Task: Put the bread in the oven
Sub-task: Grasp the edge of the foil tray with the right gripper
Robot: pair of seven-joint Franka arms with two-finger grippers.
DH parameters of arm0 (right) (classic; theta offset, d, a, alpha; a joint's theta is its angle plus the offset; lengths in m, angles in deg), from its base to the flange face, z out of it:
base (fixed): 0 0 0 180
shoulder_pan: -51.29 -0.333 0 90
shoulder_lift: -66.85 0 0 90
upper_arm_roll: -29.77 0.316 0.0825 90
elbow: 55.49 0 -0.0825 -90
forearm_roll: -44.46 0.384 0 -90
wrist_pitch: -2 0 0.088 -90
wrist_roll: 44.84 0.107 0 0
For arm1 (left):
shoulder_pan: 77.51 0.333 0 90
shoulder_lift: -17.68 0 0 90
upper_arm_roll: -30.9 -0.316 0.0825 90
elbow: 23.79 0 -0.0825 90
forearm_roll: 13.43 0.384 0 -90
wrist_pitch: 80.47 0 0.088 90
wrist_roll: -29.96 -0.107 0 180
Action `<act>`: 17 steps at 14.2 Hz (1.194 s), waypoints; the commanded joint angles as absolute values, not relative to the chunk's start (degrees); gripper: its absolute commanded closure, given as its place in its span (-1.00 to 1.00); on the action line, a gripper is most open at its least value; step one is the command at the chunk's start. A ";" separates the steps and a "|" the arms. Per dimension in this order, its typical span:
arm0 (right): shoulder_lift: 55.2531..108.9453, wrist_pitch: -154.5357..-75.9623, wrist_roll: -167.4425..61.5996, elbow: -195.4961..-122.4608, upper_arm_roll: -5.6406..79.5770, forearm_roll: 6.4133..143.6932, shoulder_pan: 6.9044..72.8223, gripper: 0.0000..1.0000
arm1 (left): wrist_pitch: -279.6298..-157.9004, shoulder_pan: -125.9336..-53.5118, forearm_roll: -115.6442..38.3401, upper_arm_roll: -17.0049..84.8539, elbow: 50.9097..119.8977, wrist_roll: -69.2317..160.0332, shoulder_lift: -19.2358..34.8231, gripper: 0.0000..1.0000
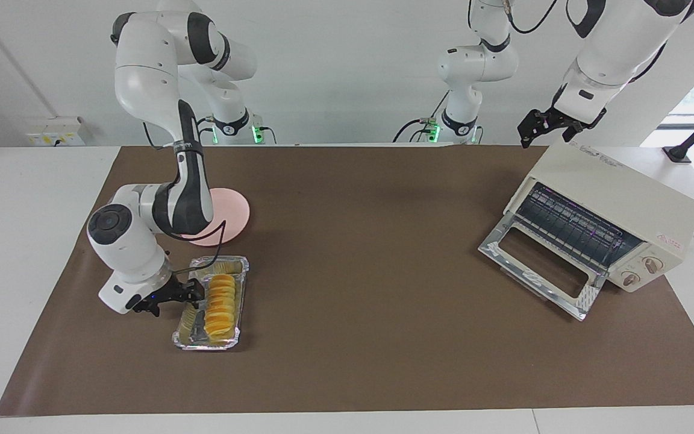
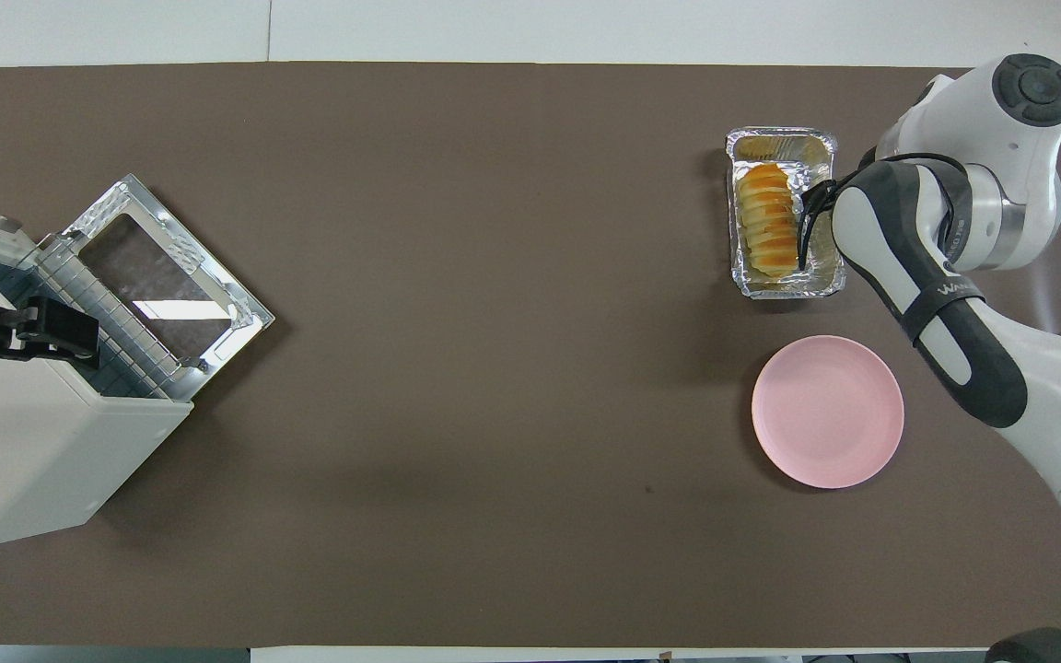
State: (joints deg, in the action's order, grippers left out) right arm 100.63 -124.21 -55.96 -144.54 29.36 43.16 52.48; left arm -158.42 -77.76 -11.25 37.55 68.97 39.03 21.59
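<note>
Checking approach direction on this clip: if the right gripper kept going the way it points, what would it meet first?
The right gripper points sideways at the foil tray. It would meet the rim first; it looks already over the tray's rim, though depth is unclear.
</note>
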 commanded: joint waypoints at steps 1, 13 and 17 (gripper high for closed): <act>98.66 -126.06 -51.98 -147.78 29.86 43.41 52.70 1.00 | -159.13 -77.07 -11.93 37.75 70.60 38.75 23.13 -1.00; 99.27 -111.51 -47.74 -136.64 31.35 43.50 51.73 1.00 | -159.13 -77.07 -11.93 37.75 70.51 38.75 23.13 -1.00; 99.01 -101.92 -41.00 -128.81 31.88 46.28 46.83 1.00 | -159.13 -77.07 -11.93 37.75 70.60 38.75 23.13 -1.00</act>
